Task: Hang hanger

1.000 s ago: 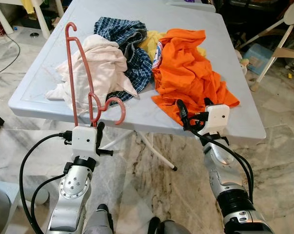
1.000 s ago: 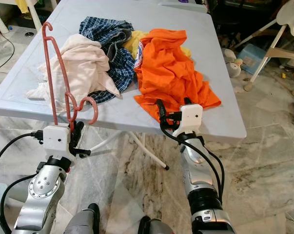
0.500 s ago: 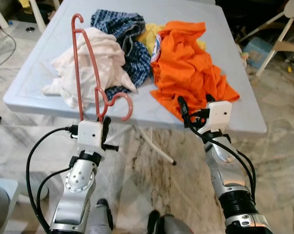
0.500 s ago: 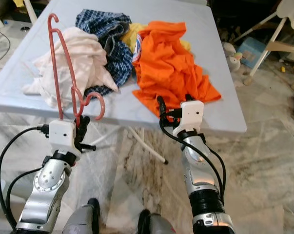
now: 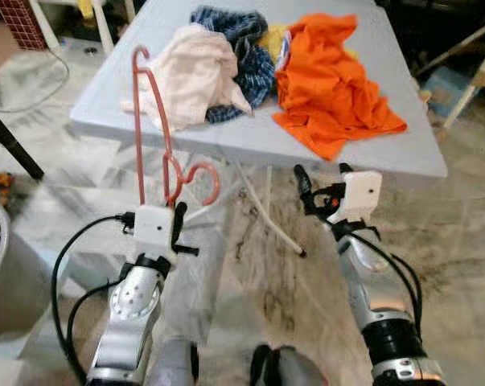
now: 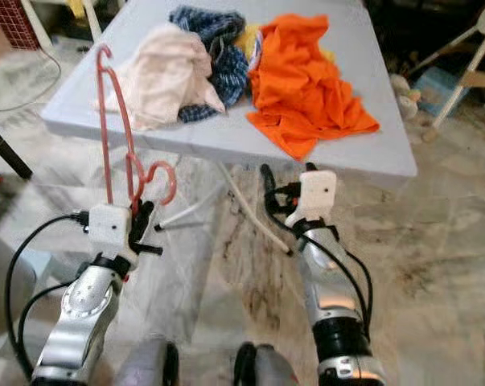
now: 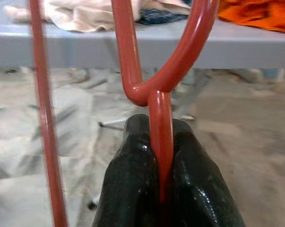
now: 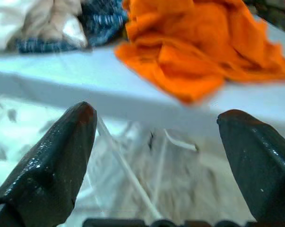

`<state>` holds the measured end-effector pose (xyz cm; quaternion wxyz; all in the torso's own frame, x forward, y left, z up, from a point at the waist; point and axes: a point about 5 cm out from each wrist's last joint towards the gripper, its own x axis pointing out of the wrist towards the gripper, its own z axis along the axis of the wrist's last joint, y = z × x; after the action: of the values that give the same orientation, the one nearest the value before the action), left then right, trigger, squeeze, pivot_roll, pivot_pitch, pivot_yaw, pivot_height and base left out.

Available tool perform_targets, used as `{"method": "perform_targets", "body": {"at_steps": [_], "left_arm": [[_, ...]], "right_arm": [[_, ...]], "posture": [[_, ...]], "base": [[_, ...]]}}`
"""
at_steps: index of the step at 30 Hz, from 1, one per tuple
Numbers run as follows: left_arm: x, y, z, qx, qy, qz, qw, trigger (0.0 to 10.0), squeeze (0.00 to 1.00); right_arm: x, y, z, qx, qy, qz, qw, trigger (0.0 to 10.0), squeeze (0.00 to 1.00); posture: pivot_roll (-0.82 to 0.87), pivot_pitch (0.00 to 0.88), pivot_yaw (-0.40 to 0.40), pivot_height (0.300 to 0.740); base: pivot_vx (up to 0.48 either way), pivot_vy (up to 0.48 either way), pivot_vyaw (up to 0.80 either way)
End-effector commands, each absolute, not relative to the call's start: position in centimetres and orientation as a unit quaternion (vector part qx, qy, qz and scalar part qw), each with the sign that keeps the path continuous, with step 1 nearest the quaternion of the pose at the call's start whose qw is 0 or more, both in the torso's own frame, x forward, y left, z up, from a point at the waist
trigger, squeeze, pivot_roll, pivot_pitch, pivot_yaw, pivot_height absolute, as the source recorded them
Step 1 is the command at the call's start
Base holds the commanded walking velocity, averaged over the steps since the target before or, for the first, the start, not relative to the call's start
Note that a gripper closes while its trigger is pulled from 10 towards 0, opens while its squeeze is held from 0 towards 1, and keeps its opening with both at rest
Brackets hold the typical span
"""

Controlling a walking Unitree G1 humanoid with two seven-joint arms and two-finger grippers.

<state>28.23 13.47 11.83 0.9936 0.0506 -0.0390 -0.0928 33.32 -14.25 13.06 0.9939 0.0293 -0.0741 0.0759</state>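
A salmon-red plastic hanger [image 5: 155, 133] stands upright in my left gripper [image 5: 175, 211], which is shut on its lower stem [image 7: 160, 142]. Its hook [image 5: 202, 178] curls just above the gripper. The hanger is held in front of the near edge of a pale blue table [image 5: 226, 135], away from the clothes. My right gripper [image 5: 321, 182] hangs open and empty below the table's front edge; both of its black fingers [image 8: 52, 156] show large in the right wrist view, with the orange garment [image 8: 199, 52] beyond.
On the table lie a cream garment [image 5: 195, 71], a blue plaid shirt [image 5: 246, 56] and an orange shirt [image 5: 330, 84]. White folding legs [image 5: 262, 205] run under the table. A dark post [image 5: 9, 141] stands at left, a chair [image 6: 463, 64] at right on marble floor.
The whole view has shifted: the table now lies farther off and higher in frame, so the camera moved back. Both grippers keep their hold and state; the hanger stays upright in the left one.
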Motion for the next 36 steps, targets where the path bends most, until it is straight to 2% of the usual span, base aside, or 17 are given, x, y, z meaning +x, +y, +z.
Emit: {"method": "perform_targets", "body": {"at_steps": [1, 2, 4, 6, 10, 11, 12, 22, 36], "left_arm": [[28.2, 13.1, 11.7, 0.05, -0.038, -0.104, 0.993, 10.0, 0.0], [28.2, 13.0, 11.5, 0.051, -0.034, -0.108, 0.992, 10.0, 0.0], [28.2, 12.9, 11.4, 0.049, -0.032, -0.111, 0.992, 10.0, 0.0], [28.2, 13.0, 11.0, 0.044, -0.021, -0.106, 0.993, 10.0, 0.0], [28.3, 13.1, 10.7, 0.03, -0.012, -0.103, 0.994, 10.0, 0.0], [28.3, 13.2, 10.4, 0.008, -0.001, -0.11, 0.994, 10.0, 0.0], [28.4, 13.4, 10.2, -0.013, 0.007, -0.112, 0.994, 10.0, 0.0], [29.1, 13.6, 9.6, -0.031, 0.019, -0.112, 0.993, 10.0, 0.0], [29.6, 13.8, 9.0, -0.017, 0.026, -0.112, 0.993, 10.0, 0.0]], "right_arm": [[33.2, -14.8, 12.5, 0.033, -0.058, 0.064, 0.996, 10.0, 0.0], [33.3, -14.8, 12.0, 0.059, -0.036, 0.057, 0.996, 10.0, 0.0], [33.2, -14.6, 11.7, 0.058, -0.024, 0.058, 0.996, 10.0, 0.0], [33.1, -14.2, 11.1, 0.011, -0.016, 0.063, 0.998, 10.0, 0.0], [32.9, -13.6, 10.5, 0.063, 0.009, 0.085, 0.994, 10.0, 0.0], [32.6, -13.0, 10.6, 0.046, 0.007, 0.129, 0.99, 10.0, 0.0], [32.5, -12.8, 10.7, 0.04, 0.002, 0.128, 0.991, 10.0, 0.0], [33.0, -13.0, 10.9, 0.07, 0.002, 0.111, 0.991, 10.0, 0.0], [33.1, -13.0, 10.7, 0.068, 0.004, 0.103, 0.992, 10.0, 0.0]], "posture": [[0.16, 0.224, -0.124, 0.74], [0.16, 0.219, -0.126, 0.74], [0.16, 0.219, -0.126, 0.74], [0.16, 0.208, -0.129, 0.74], [0.16, 0.205, -0.13, 0.74], [0.16, 0.201, -0.132, 0.74], [0.16, 0.194, -0.132, 0.74], [0.15, 0.168, -0.124, 0.74], [0.14, 0.177, -0.119, 0.74]], "base": [[-0.289, 0.0, 0.0], [-0.285, 0.0, 0.0], [-0.274, 0.0, 0.0], [0.0, 0.0, 0.0], [0.0, 0.0, 0.0], [0.0, 0.0, 0.0], [0.0, 0.0, 0.0], [0.0, 0.0, 0.0], [0.0, 0.4, -0.79]]}}
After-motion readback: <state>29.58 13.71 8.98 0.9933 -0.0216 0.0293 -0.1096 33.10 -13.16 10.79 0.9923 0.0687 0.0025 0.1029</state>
